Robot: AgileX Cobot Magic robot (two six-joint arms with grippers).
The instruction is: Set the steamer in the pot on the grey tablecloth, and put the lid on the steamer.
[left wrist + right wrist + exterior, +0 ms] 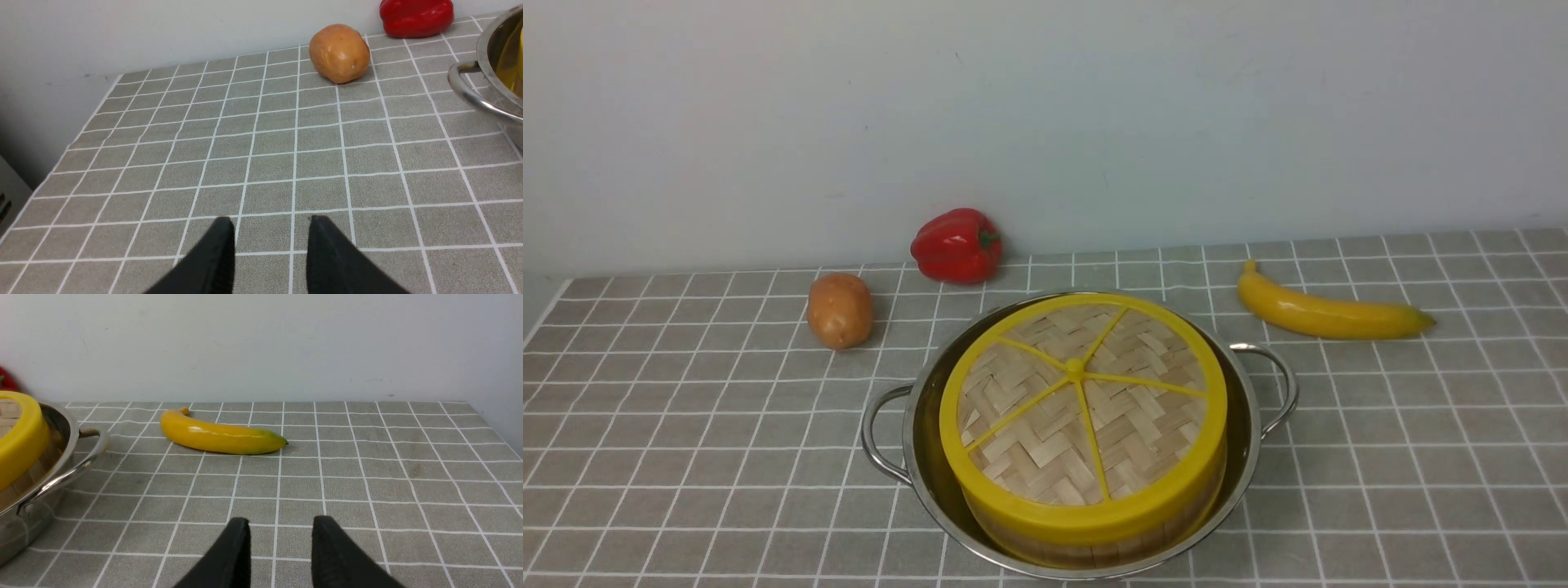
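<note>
The shiny pot (1249, 408) stands on the grey tablecloth (686, 425), near the front at the middle. The steamer (1086, 549) sits inside it, only its bamboo side wall showing. The woven lid (1082, 408) with yellow rim and spokes lies on top of the steamer and hides its inside. Neither arm shows in the front view. My left gripper (272, 222) hovers open over bare cloth, to the left of the pot (488, 61). My right gripper (282, 520) hovers open over bare cloth to the right of the pot (65, 428), the lid (20, 437) at that view's edge. Nothing is between either pair of fingers.
A potato (839, 310) and a red bell pepper (956, 245) lie behind the pot to the left. A banana (1327, 314) lies behind it to the right. A pale wall runs along the back edge of the table.
</note>
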